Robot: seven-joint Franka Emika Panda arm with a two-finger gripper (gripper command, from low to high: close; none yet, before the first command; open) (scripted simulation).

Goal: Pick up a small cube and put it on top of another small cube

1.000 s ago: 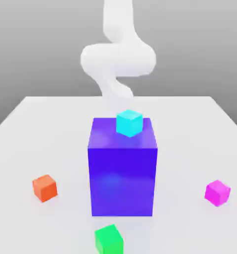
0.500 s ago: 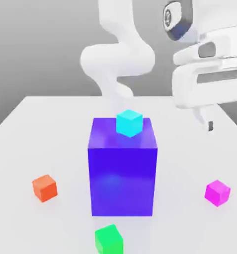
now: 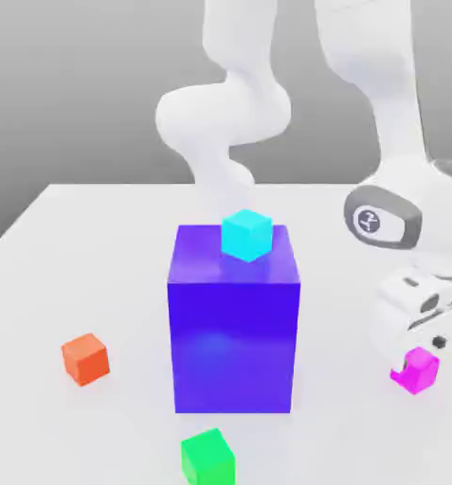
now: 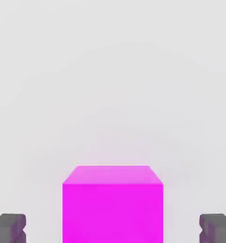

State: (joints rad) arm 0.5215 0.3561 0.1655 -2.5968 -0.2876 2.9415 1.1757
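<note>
At the exterior view's right, on the pale table (image 3: 125, 246), lay one magenta cube (image 3: 416, 370), unstacked, with the two-finger gripper (image 4: 113, 228) down around it. Fingers (image 4: 9, 230): a pair, parted wider than the cube, one beyond each of two opposite sides, a gap showing at either side; nothing was held. Also present: one large blue-violet block (image 3: 234, 346), upright near the middle; one cyan cube (image 3: 246, 236), on the block's top; one orange cube (image 3: 85, 359), on the table toward the exterior view's left; one green cube (image 3: 208, 459), at the near edge of that view. Step in hand, as judged: the grasp of the magenta cube. Good handling called for the fingers to be kept square to the two flat faces and the cube centred between them, as it nearly was, so that both pads would meet it together and neither would push it aside. The tips wanted to be low enough to grip around mid-height, without pressing on the table; then an even squeeze, and a straight lift only once both faces were firmly met. Which cube was to receive it could not be told. Markings: one small pale emblem on a dark disc (image 3: 369, 221), on the white arm (image 3: 400, 114); no letters could be made out in it, and no brand name was legible. Cube faces: plain, unlabelled where seen.
</note>
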